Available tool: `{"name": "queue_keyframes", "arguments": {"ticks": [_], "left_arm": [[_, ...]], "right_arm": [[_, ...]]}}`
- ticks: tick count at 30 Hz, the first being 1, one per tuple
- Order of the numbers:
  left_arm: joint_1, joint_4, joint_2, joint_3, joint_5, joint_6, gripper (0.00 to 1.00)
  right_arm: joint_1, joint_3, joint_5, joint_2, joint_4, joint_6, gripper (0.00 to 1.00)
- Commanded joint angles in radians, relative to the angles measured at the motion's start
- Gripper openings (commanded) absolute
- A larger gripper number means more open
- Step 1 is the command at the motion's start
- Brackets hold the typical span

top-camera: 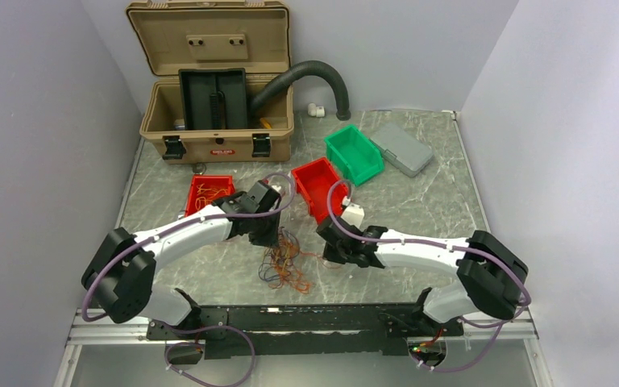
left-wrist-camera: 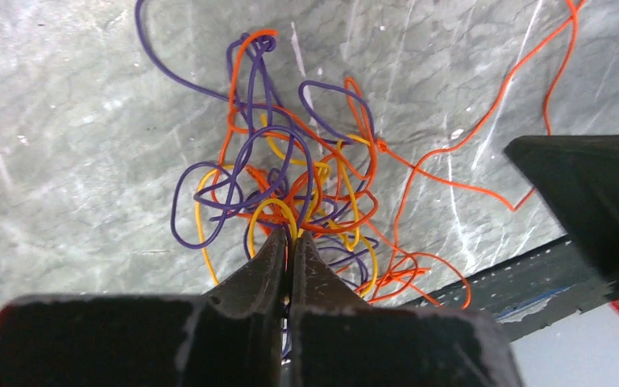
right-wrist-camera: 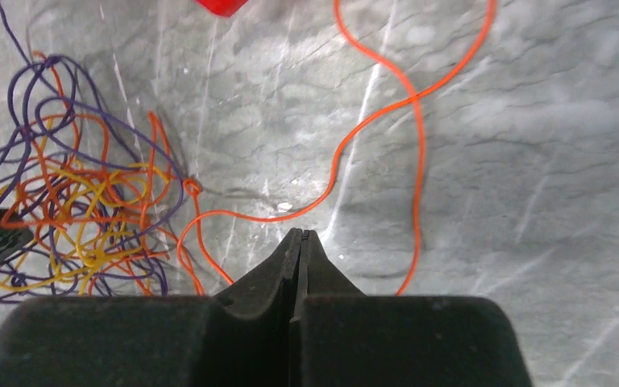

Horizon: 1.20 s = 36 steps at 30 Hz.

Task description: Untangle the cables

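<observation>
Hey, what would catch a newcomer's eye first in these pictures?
A tangle of orange, yellow and purple cables lies on the table near its front edge. The left pincer meets its edge and the right pincer sits beside it, both shut. At the far left stands an open tan case.

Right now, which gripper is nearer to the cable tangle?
Left. The left gripper is closed on the cable tangle at its left edge. The right gripper sits off to one side, closed above the table, beside a loose orange strand.
</observation>
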Motion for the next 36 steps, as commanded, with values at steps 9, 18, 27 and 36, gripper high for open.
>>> {"name": "queue_keyframes", "arguments": {"ticks": [9,18,27,36], "left_arm": [[0.047,-0.104,-0.143,0.068,-0.124,0.041,0.00],[0.058,-0.075,-0.153,0.062,-0.073,0.059,0.00],[0.057,-0.092,-0.150,0.073,-0.079,0.063,0.00],[0.060,-0.113,-0.162,0.079,-0.102,0.047,0.00]], "right_arm": [[-0.183,-0.041,0.132,-0.333,-0.192,-0.116,0.00],[-0.179,-0.079,-0.380,-0.359,0.153,-0.630,0.83],[-0.021,0.084,-0.339,-0.026,0.137,-0.808,0.79],[0.000,0.097,0.027,0.012,0.080,-0.653,0.00]]}}
